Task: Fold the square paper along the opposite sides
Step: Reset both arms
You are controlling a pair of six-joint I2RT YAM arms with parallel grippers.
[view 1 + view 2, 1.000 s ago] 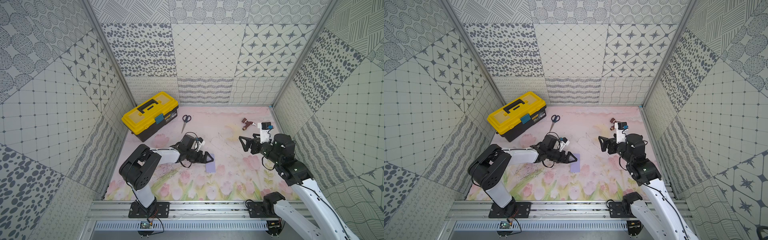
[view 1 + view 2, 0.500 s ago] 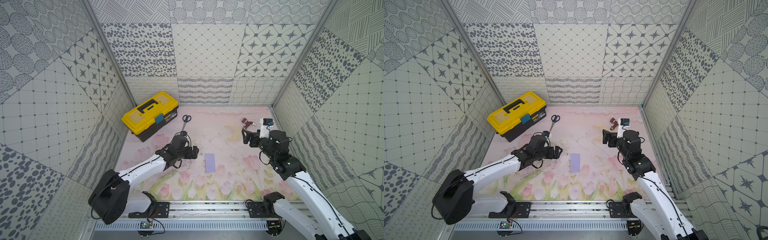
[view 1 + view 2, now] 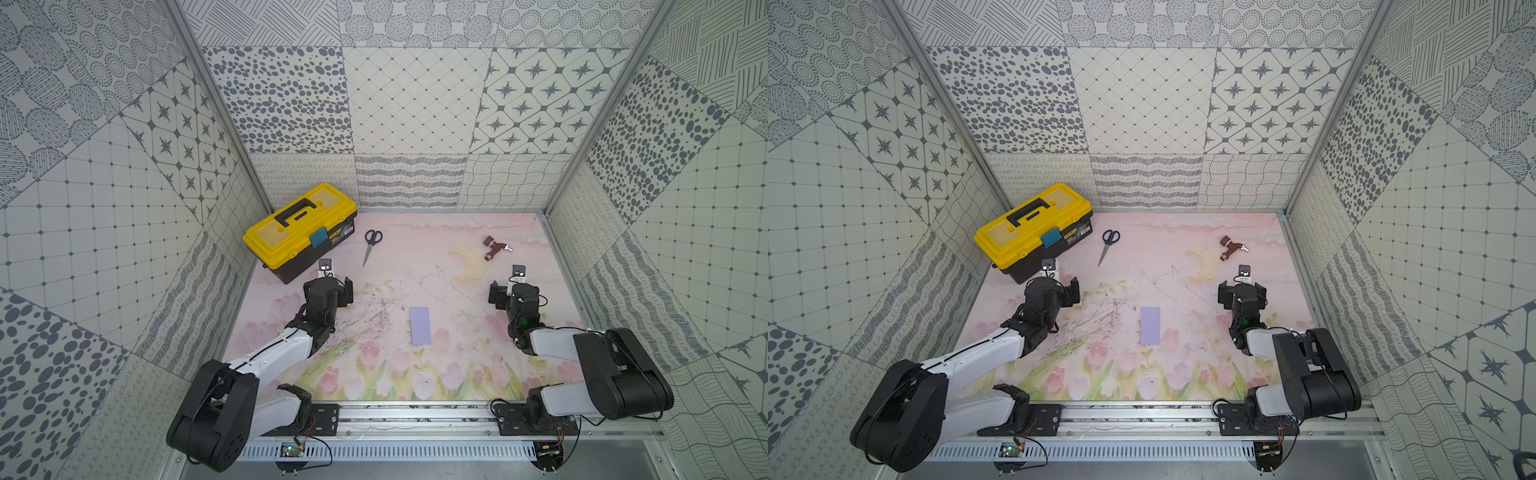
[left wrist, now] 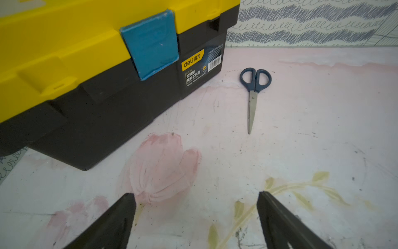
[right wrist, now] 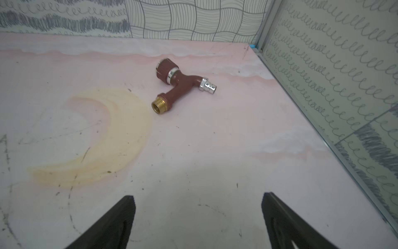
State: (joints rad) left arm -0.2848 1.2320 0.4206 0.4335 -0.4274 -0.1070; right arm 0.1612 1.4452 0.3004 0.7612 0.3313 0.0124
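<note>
The square paper (image 3: 419, 325) (image 3: 1150, 325) lies flat on the flowered mat in both top views as a narrow pale lavender rectangle, between the two arms, with nothing touching it. My left gripper (image 3: 328, 287) (image 3: 1055, 290) hovers well to its left, near the toolbox, open and empty. In the left wrist view the left gripper (image 4: 196, 198) has only bare mat between its spread fingers. My right gripper (image 3: 515, 293) (image 3: 1241, 292) sits off to the paper's right, also open and empty; the right wrist view shows the right gripper (image 5: 198, 200) over bare mat. Neither wrist view shows the paper.
A yellow and black toolbox (image 3: 299, 228) (image 4: 90, 71) stands at the back left, just ahead of my left gripper. Blue-handled scissors (image 3: 372, 245) (image 4: 254, 94) lie beside it. A dark red tap fitting (image 3: 494, 247) (image 5: 178, 86) lies at the back right. Patterned walls enclose the mat.
My left gripper has drawn away from the paper to the left and back, toward the toolbox. The right arm has folded back to the right. The paper stays flat.
</note>
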